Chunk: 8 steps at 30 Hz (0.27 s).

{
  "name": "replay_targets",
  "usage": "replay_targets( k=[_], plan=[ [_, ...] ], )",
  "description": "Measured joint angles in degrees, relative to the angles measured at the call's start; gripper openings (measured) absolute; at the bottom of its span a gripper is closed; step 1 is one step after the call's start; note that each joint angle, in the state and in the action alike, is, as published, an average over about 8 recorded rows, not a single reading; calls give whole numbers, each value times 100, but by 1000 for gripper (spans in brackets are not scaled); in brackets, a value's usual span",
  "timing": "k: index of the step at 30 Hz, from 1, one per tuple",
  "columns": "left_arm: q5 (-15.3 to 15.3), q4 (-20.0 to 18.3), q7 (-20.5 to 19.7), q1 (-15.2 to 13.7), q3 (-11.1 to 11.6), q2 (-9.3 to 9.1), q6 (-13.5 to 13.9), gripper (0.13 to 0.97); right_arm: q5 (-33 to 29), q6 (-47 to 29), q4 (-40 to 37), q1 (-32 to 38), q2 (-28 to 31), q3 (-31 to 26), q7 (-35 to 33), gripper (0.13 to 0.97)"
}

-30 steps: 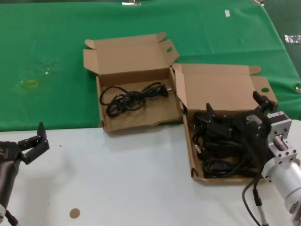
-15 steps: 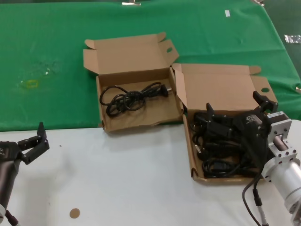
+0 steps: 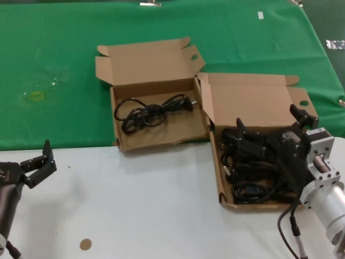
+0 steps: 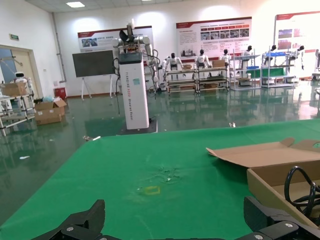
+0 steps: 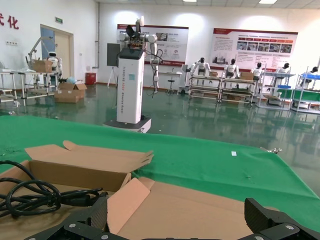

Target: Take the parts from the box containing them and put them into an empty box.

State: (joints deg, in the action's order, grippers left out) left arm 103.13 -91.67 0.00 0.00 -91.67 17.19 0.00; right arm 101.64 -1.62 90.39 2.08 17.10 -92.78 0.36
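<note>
We are in a large robotics lab or demonstration hall. In the left wrist view a glossy green floor (image 4: 210, 110) runs back to white walls, with ceiling light panels (image 4: 75, 4) in the upper left. A tall white robot pedestal (image 4: 133, 85) stands centre frame, a dark display board (image 4: 94, 63) to its left. Information posters (image 4: 213, 37) hang on the back wall at upper right, and below them white humanoid robots (image 4: 202, 60) stand among metal shelving racks (image 4: 272, 70). Cardboard cartons (image 4: 47, 109) sit at the left edge. In the head view, the work surface is a white table (image 3: 151, 205) with a green cloth (image 3: 64, 70) across the upper half.
</note>
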Motion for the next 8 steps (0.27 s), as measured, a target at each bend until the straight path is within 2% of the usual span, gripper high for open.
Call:
replay_targets(
  k=[8],
  plan=[
    [0,0,0,0,0,0,0,966,0,0,0,0,0,0,0,966]
  ],
)
